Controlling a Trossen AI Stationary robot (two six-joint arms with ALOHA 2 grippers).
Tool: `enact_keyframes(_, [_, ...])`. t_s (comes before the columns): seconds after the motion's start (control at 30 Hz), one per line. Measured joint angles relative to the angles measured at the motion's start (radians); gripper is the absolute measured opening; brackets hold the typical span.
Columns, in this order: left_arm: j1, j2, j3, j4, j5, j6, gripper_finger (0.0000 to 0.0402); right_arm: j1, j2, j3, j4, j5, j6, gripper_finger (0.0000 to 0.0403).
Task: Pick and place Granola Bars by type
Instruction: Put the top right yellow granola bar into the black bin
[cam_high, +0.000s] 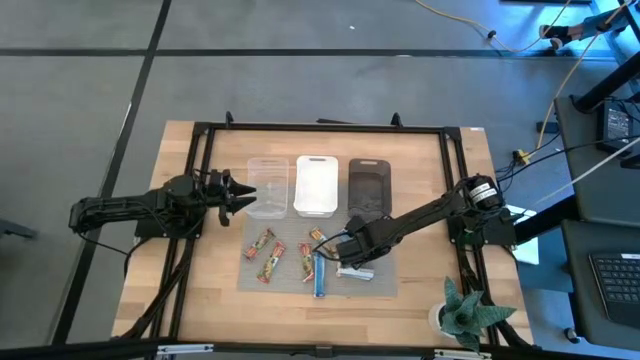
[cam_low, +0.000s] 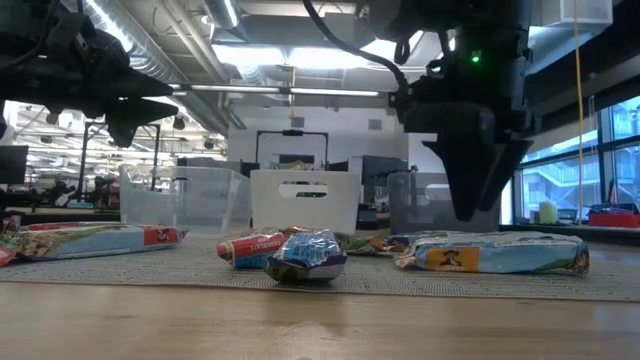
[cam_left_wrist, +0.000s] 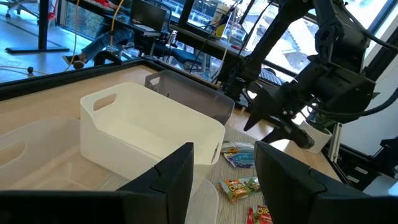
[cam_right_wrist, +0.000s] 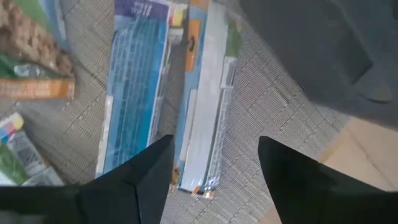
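Several wrapped granola bars lie flat on a grey mat (cam_high: 385, 285): red-green ones (cam_high: 268, 256), a blue one (cam_high: 319, 276) and a silver-blue one (cam_high: 357, 271). My right gripper (cam_high: 336, 247) hangs open just above the mat, pointing down. In the right wrist view its fingers stand over the blue bar (cam_right_wrist: 134, 81) and the silver-blue bar (cam_right_wrist: 205, 112) without touching them. From the low view it hovers (cam_low: 470, 205) above the silver-blue bar (cam_low: 500, 253). My left gripper (cam_high: 250, 194) is open and held in the air over the clear bin (cam_high: 267, 172).
Three bins stand in a row partly on the far part of the mat: the clear bin, a white one (cam_high: 316, 185) and a dark one (cam_high: 368, 183). A black frame (cam_high: 320, 127) runs round the table. A potted plant (cam_high: 465, 312) sits at the near right corner. Bare wood lies near the mat.
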Motion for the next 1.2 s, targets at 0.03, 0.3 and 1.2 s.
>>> enact_keyframes(0.03, [0.0, 0.0, 0.0, 0.0, 0.0, 0.0, 0.0162, 0.0, 0.0, 0.0, 0.0, 0.003, 0.001, 0.0236])
enact_keyframes(0.3, [0.0, 0.0, 0.0, 0.0, 0.0, 0.0, 0.0162, 0.001, 0.001, -0.076, 0.116, -0.009, 0.053, 0.0236])
enact_keyframes(1.2, [0.0, 0.0, 0.0, 0.0, 0.0, 0.0, 0.0162, 0.001, -0.005, -0.177, 0.267, -0.053, 0.109, 0.0196])
